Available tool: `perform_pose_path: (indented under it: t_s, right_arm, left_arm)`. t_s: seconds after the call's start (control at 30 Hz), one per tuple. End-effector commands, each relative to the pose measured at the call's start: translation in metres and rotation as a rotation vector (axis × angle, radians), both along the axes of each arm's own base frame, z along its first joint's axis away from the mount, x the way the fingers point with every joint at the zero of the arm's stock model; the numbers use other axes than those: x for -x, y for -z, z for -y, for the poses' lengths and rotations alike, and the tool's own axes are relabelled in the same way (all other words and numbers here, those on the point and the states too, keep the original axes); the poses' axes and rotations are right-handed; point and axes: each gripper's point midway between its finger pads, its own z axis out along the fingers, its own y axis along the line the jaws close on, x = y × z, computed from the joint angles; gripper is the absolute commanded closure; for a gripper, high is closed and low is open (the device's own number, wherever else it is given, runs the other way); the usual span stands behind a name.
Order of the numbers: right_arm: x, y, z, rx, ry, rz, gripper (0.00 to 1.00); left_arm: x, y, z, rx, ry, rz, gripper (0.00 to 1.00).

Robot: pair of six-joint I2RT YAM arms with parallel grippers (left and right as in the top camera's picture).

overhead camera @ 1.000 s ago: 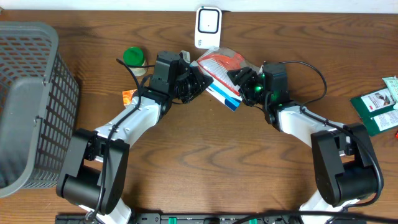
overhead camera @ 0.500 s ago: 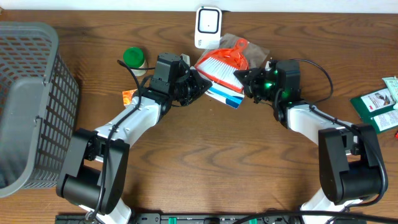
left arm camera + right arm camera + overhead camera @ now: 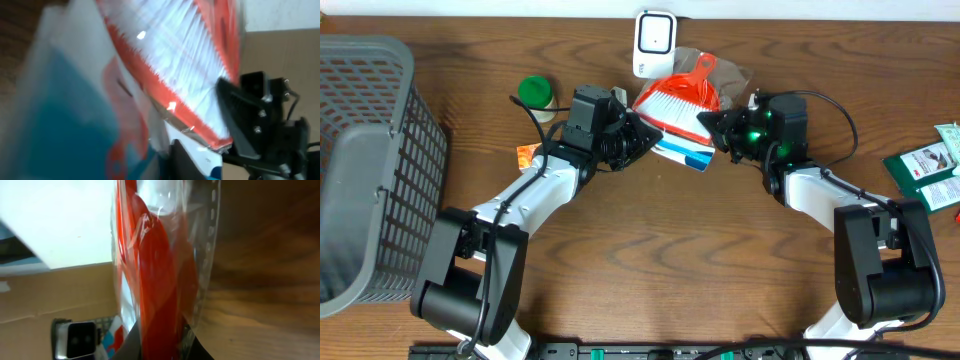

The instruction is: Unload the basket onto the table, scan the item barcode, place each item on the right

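Overhead view, near to far. Wooden table (image 3: 660, 260), bare at the near edge between the two arm bases. Left arm reached up and inward, the left gripper (image 3: 640, 140) at the left edge of the item; whether its jaws pinched the pack or merely touched it could not be told, and the left wrist view was blurred by the pack filling the frame. Right arm reached up and inward likewise, the right gripper (image 3: 713, 128) at the item's right edge; the right wrist view showed its two dark fingers (image 3: 131, 347) closed on either side of the clear wrap and the red dustpan's side edge. Item: one dustpan-and-brush pack (image 3: 678, 105), orange and white in clear plastic with a blue-and-white card, held between the two grippers at mid-table, tilted. Small orange packet (image 3: 526, 153), flat on the table beside the left arm. Grey mesh basket (image 3: 380, 120), at the far left edge. Green packets (image 3: 925, 178), at the far right edge. Green-lidded jar (image 3: 534, 92), upright, left of the pack. White scanner (image 3: 655, 42), at the far edge, just beyond the pack's upper corner.
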Motion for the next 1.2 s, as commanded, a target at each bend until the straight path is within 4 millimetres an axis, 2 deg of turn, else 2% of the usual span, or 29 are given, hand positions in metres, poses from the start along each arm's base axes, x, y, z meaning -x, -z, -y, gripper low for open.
perform_pose_path:
  t_s: [0.0,0.1,0.2,0.37,0.53,0.63,0.77,1.0,1.1,1.17]
  right_arm:
    - [0.000,-0.024,-0.006,-0.069,-0.064,0.072,0.99]
    - [-0.002,-0.039,0.000,-0.140,-0.071,0.083,0.99]
    - [-0.003,-0.042,0.009,-0.162,-0.067,0.072,0.99]
    - [-0.010,-0.049,0.021,-0.133,-0.055,0.150,0.99]
    - [-0.023,-0.051,0.034,-0.074,0.025,0.210,0.99]
    - [-0.032,-0.038,0.046,-0.004,0.108,0.195,0.98]
    - [-0.036,-0.029,0.054,0.058,0.156,0.194,0.98]
    - [-0.049,-0.028,0.057,0.158,0.263,0.220,0.98]
    - [-0.055,-0.027,0.055,0.232,0.304,0.227,0.98]
    - [-0.060,-0.034,0.051,0.275,0.308,0.263,0.99]
  left_arm:
    - [-0.002,-0.021,0.004,0.004,0.018,0.057,0.76]
    - [0.000,-0.015,0.001,-0.013,0.009,0.032,0.61]
    - [0.002,-0.013,0.001,-0.018,0.009,0.019,0.44]
    - [0.004,-0.009,0.000,-0.043,0.031,0.035,0.28]
    - [0.016,0.012,-0.009,-0.118,0.033,-0.036,0.26]
    - [0.025,0.025,-0.016,-0.175,0.044,-0.076,0.26]
    - [0.033,0.033,-0.020,-0.220,0.083,-0.073,0.26]
    - [0.048,0.062,-0.046,-0.399,0.078,-0.136,0.22]
    - [0.055,0.068,-0.051,-0.431,0.095,-0.154,0.22]
    - [0.057,0.071,-0.055,-0.452,0.088,-0.167,0.22]
